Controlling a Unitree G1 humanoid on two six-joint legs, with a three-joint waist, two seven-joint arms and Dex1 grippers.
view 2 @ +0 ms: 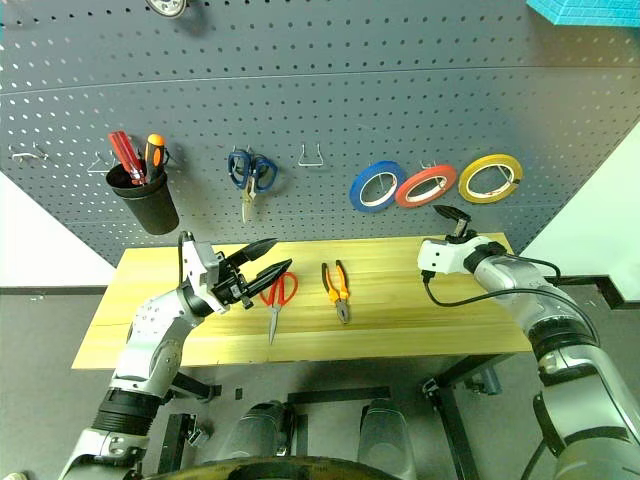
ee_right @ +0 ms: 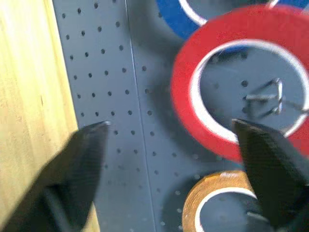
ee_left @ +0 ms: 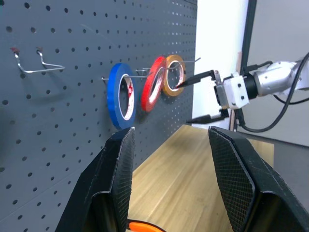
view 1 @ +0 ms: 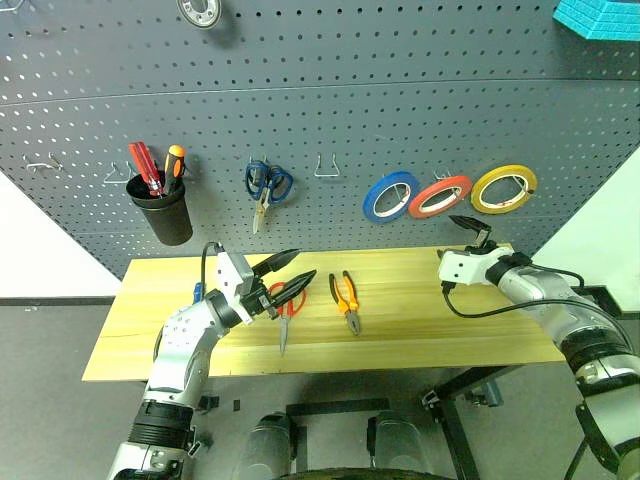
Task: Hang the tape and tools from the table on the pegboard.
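one dark grey pegboard (view 1: 320, 110) is filling the wall behind the scene, and a light wooden desk (view 1: 450, 320) is standing in front of it. three rolls are hanging in a row on hooks at the right of the board: a blue roll (view 1: 390, 196), the red-orange tape (view 1: 440, 196) between its neighbours, and a yellow roll (view 1: 503, 189). further left on the board, a black cup (view 1: 162, 212) is holding red and orange-handled screwdrivers (view 1: 155, 165), and blue-handled scissors (view 1: 266, 188) are hanging beside an empty wire hook (view 1: 329, 166).

the right end effector (view 1: 478, 232) is hovering just below the red-orange tape with its fingers spread wide apart and nothing between them; in the right wrist view the tape (ee_right: 241, 77) is sitting on its hook beyond the fingertips, apart from them. the left end effector (view 1: 290, 278) is hanging over the left half of the desk, its fingers standing partly apart and gripping nothing, well above the level of the handles of the red-handled scissors (view 1: 285, 318).

those scissors are lying flat on the desk with the blades pointing toward the near edge. the pliers (view 1: 346, 300) with orange-and-black handles are lying just to the right of them, apart from both end effectors. a small blue thing (view 1: 197, 292) is peeking out behind the left arm on the desk; what it is i cannot tell.
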